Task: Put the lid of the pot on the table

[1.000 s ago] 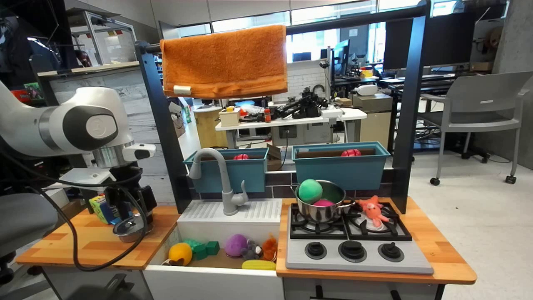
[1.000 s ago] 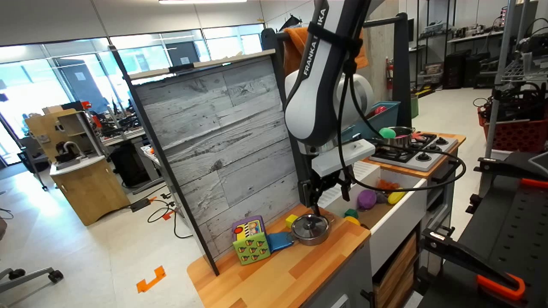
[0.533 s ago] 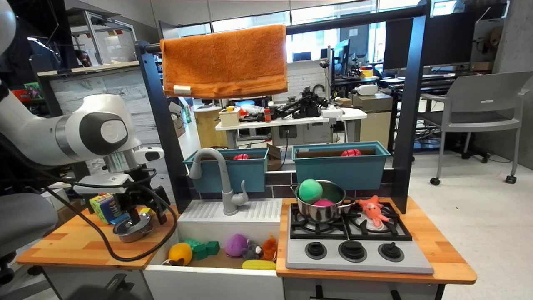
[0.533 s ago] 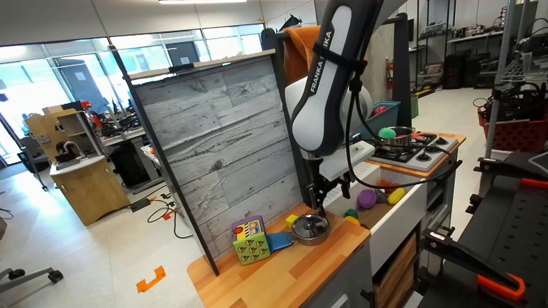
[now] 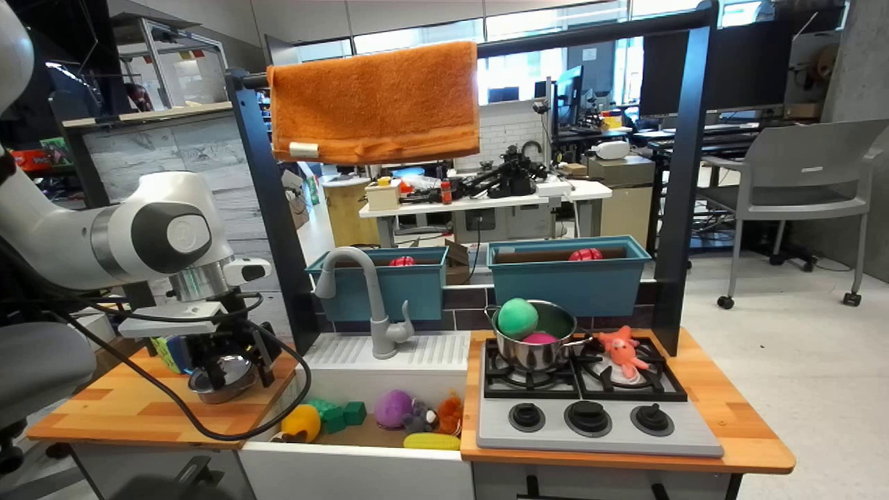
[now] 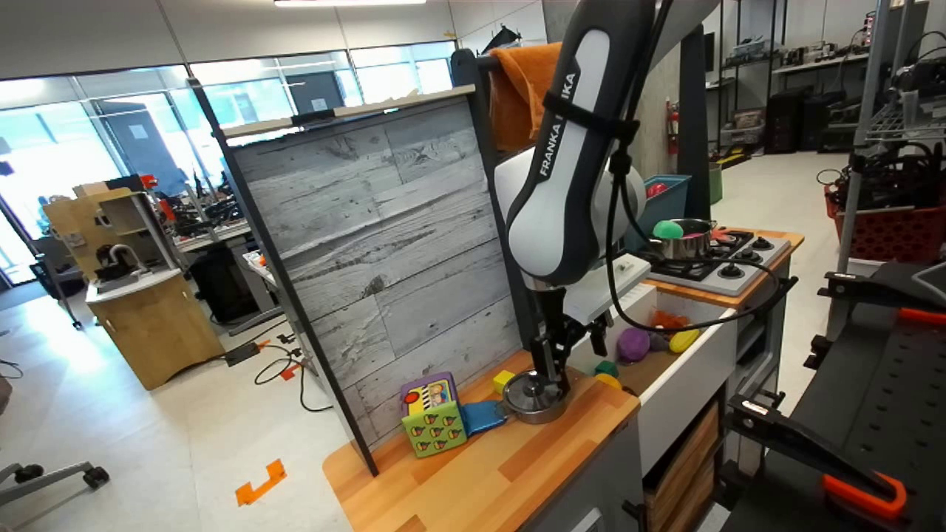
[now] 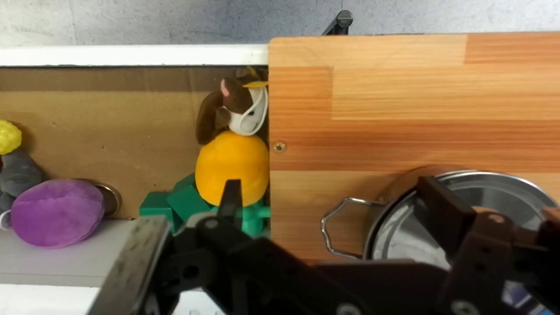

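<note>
The small silvery pot [image 5: 217, 397] stands on the wooden table [image 5: 114, 417]. Its round lid [image 6: 529, 391] lies on top of it. In the wrist view the lid [image 7: 407, 240] and the pot's wire handle [image 7: 324, 225] show at the lower right. My gripper [image 7: 330, 192] is open and empty. One finger is over the lid and hides its middle, including any knob. The other finger is out over the sink side. In both exterior views the gripper [image 5: 242, 380] is low at the pot's sink side. I cannot tell whether a finger touches the lid.
The white sink basin [image 5: 361, 469] beside the table holds several toys, including a yellow-orange ball [image 7: 232, 164]. A toy cube [image 6: 436, 428], blue cloth [image 6: 484, 417] and yellow block [image 6: 503, 380] are near the pot. A faucet [image 5: 378, 298] and a larger pan [image 5: 531, 354] stand farther off.
The arm first moved toward the sink side. It then lowered, bringing the fingers down to the pot's level. The pot and lid have not moved.
</note>
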### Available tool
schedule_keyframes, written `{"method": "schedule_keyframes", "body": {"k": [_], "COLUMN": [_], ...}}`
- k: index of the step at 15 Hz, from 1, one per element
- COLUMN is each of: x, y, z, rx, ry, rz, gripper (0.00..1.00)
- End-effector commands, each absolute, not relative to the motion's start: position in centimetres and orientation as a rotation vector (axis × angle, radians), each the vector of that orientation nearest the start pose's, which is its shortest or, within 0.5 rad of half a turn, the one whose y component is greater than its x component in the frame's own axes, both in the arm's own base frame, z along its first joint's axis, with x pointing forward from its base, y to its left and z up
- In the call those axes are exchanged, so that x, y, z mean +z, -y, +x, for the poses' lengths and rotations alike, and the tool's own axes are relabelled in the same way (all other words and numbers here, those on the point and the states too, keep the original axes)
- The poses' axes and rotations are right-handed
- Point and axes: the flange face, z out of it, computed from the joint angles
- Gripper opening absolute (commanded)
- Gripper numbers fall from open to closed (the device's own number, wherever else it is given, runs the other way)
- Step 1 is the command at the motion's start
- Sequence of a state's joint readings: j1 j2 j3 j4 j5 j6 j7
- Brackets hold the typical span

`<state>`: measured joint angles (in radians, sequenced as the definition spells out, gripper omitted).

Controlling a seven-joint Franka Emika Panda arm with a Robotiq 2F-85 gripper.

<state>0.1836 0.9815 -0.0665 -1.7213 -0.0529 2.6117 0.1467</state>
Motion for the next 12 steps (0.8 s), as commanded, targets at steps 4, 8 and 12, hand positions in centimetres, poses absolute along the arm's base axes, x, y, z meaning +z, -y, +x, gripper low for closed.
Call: {"method": "schedule_keyframes", "body": {"k": [4, 8, 12], "x": [1.7, 2.2, 3.1], "y": [-7.5, -9.6, -11.5], "z": [62.1, 60.9, 60.5], "rx": [0.116, 0.023, -0.081], "ry": [0.071, 0.228, 0.344], "rz": [-3.21, -3.207, -3.198], "gripper": [1.0, 1.0, 1.0]}}
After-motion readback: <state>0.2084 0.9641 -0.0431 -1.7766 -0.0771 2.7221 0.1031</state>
